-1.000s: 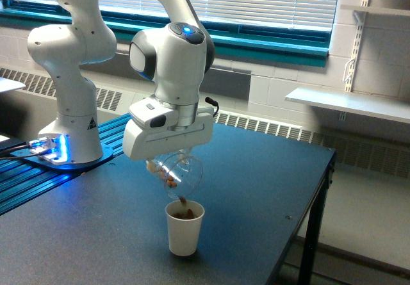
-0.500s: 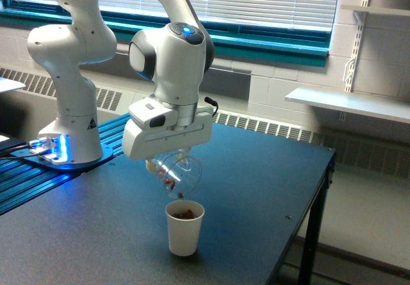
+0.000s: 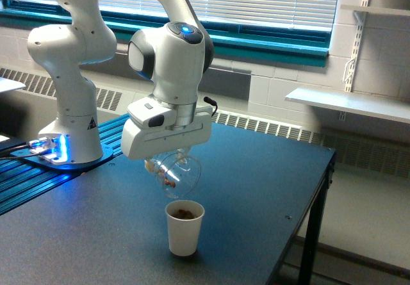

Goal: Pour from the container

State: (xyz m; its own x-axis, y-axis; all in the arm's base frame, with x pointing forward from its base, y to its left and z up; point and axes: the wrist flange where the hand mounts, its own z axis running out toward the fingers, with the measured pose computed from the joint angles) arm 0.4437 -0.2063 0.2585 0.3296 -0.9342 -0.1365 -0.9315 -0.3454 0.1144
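Nearest to you stands one white paper cup (image 3: 184,228), upright on the dark table (image 3: 256,189), with brown crumbly material showing just inside its rim. It sits directly under the pouring point, which looks deliberate: whatever leaves the vessel above falls straight in.

Just above it, clear of the rim, hangs the container (image 3: 177,173), one small clear plastic cup with rounded walls. You have it tipped steeply, mouth angled down toward the paper cup, and a few brown bits cling inside its lower wall. That tilt is what the pour needs, and with so little left inside, the pour seems close to finished.

The gripper (image 3: 168,164) has hold of the container from above, under the white hand block. The fingers are mostly hidden behind that block and the clear plastic, so you cannot read the gap between them, but the cup hangs from nothing else, so they must be clamped on it.

Further back is the single Franka arm (image 3: 173,48), its base (image 3: 69,145) glowing blue at the exterior view's left. Behind runs a window with blinds (image 3: 256,0), and two wall shelves (image 3: 349,102) on the exterior view's right.
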